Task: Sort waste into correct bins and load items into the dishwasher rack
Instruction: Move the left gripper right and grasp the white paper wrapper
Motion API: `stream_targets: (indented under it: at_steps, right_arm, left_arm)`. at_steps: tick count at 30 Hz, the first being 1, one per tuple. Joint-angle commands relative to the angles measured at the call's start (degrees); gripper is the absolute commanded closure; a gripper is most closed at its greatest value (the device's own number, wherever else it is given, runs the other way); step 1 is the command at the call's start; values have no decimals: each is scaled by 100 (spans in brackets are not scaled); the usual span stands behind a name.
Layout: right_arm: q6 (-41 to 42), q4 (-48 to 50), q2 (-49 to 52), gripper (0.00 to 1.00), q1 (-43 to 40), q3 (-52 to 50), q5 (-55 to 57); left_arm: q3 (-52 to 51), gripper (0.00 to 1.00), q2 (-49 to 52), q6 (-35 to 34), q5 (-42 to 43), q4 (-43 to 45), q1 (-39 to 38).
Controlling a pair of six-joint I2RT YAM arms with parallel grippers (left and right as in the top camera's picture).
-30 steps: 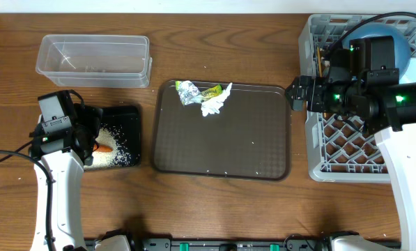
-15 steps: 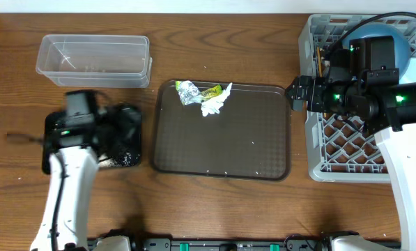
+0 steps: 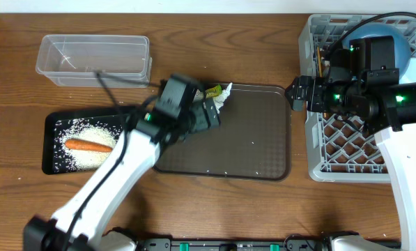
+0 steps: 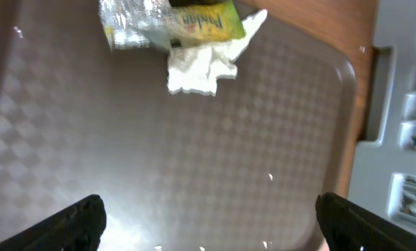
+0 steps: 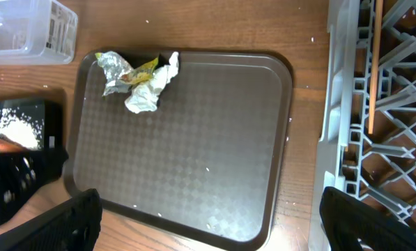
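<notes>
left wrist view has my left gripper (image 4: 209,217) wide open over the brown tray (image 4: 194,160), with foil (image 4: 127,24), wrapper (image 4: 206,21) and tissue (image 4: 196,66) bunched at its far edge, maybe tangled, so one pinch could drag all three.

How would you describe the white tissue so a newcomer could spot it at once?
Find the large brown tray in the middle of the table, then its far corner nearest the clear tub. Of the three scraps bunched there, the tissue is the matte white crumpled one, beside the shiny silver foil and the green-yellow wrapper.
</notes>
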Motion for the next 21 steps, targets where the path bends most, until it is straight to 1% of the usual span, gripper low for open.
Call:
stream_targets:
  at_steps: [1,3,5,7,12,21]
  right_arm:
    - [2,-7,-94,1,35,7,35]
    - [2,-7,-94,1,35,7,35]
    - [2,-7,-94,1,35,7,35]
    - [2,-7,-94,1,35,7,35]
    - [2,-7,-94,1,35,7,35]
    - [2,-7,-94,1,35,7,35]
  left_arm:
    - [1121,1,780,855,-435,-721,-2]
    - [1821,1,1335,1126,-605,-1401,-2]
    - [2415,1,1891,1189,-776,-1937,9]
    - [2728,1,2310,1252,-811,-2081,31]
    - [2857,1,3040,1539,-815,-1775,24]
    - [2855,1,3748,1528,-791,-1012,-31]
